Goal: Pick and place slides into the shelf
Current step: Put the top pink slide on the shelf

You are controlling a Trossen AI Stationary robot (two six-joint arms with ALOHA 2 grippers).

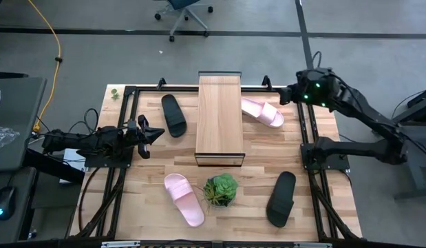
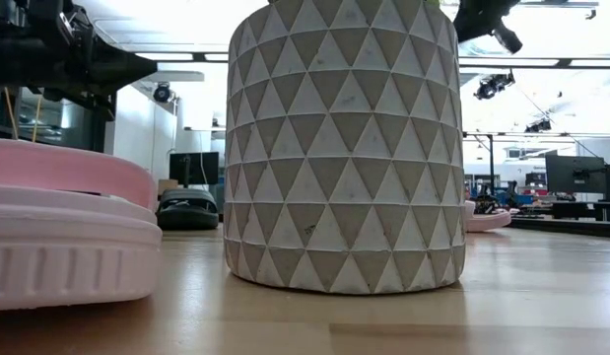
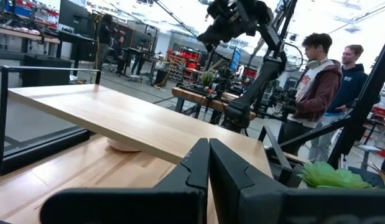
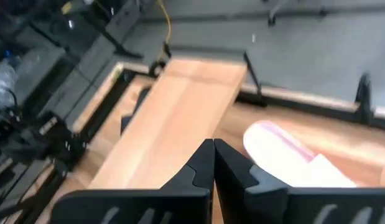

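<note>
On the table around the shelf (image 1: 220, 118), 4 slides (image 1: 261, 111) look light, soft foam, so grab the strap; left gripper (image 1: 152, 134) and right gripper (image 1: 287, 94) both clenched empty.

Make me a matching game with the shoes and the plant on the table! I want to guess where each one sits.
Things:
1. plant
2. pink slide
3. black slide
4. second black slide

Places:
A. left of the shelf
B. right of the shelf
C. near the table's front right corner
D. in front of the shelf's near end

Pairs: 1-D, 2-B, 3-A, 4-C
</note>
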